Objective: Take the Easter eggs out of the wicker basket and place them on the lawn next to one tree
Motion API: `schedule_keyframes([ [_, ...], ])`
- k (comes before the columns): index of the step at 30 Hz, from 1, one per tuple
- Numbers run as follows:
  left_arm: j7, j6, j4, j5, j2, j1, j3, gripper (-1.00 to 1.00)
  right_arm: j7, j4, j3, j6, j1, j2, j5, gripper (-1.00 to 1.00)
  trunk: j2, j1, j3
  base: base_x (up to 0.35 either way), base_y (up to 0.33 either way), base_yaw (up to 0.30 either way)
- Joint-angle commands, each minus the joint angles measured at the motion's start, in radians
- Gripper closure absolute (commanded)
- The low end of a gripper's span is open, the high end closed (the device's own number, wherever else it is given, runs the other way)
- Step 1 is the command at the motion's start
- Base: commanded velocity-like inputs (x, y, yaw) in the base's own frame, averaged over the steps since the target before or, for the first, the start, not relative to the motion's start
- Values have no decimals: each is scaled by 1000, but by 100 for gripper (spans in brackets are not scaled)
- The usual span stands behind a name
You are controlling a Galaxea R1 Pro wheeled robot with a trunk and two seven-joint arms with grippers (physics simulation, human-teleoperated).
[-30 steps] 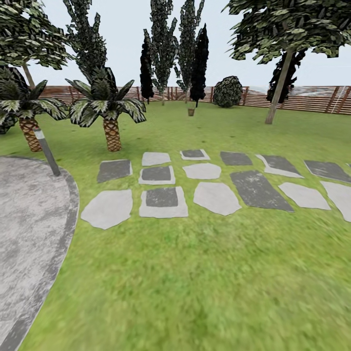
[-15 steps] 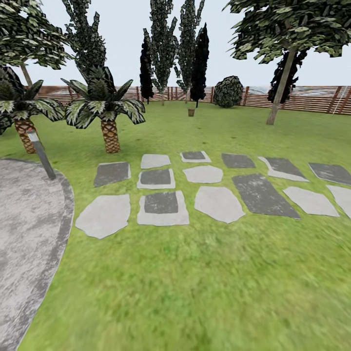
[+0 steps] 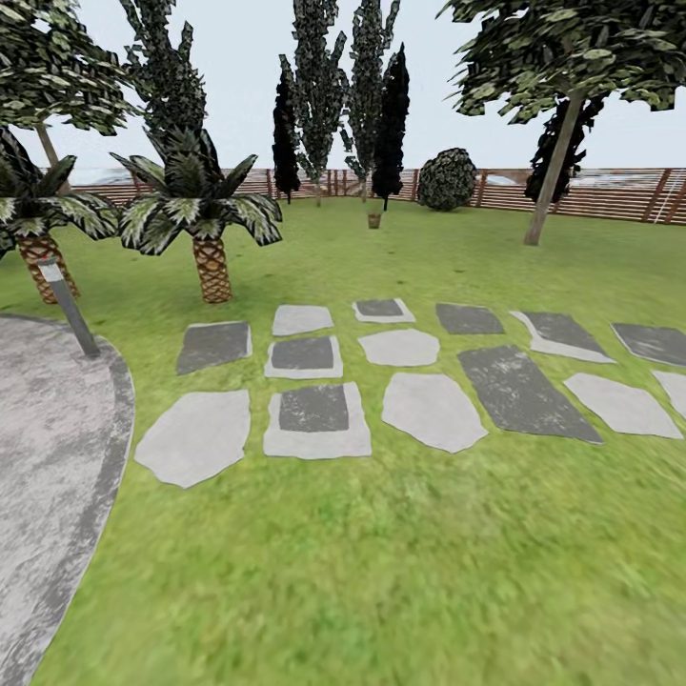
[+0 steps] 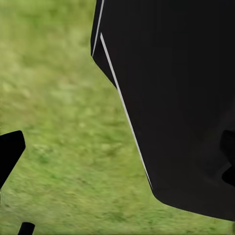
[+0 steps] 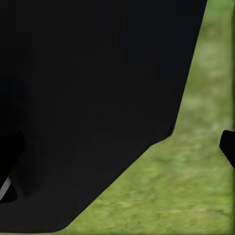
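The lawn [image 3: 381, 562] is soft, short green grass. Flat stepping stones [image 3: 433, 410], some pale grey and some dark, lie in rows across it. A rough grey path [image 3: 48, 457] curves along the left, with a slim post [image 3: 65, 305] at its edge. Two spiky palms [image 3: 200, 205] have scaly trunks. Far back, a small brown basket [image 3: 373, 219] sits on the grass near the slatted wooden fence [image 3: 610, 195]. To the right stands a tree [image 3: 553, 171] with a leaning grey trunk. By each wrist, a big smooth black shape [image 4: 181, 103] hangs over grass; I cannot tell if either hand is wide or narrow
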Motion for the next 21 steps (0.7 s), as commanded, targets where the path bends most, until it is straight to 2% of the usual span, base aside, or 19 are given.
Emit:
schedule_keyframes([
  [1,-1,4,-1,4,0,0,5,-100,1,2,5,1,-1,0,2,-100,0,1,-1,331,0,0],
  [21,-1,4,-1,5,0,0,5,-100,1,2,5,1,-1,0,2,-100,0,1,-1,331,0,0],
])
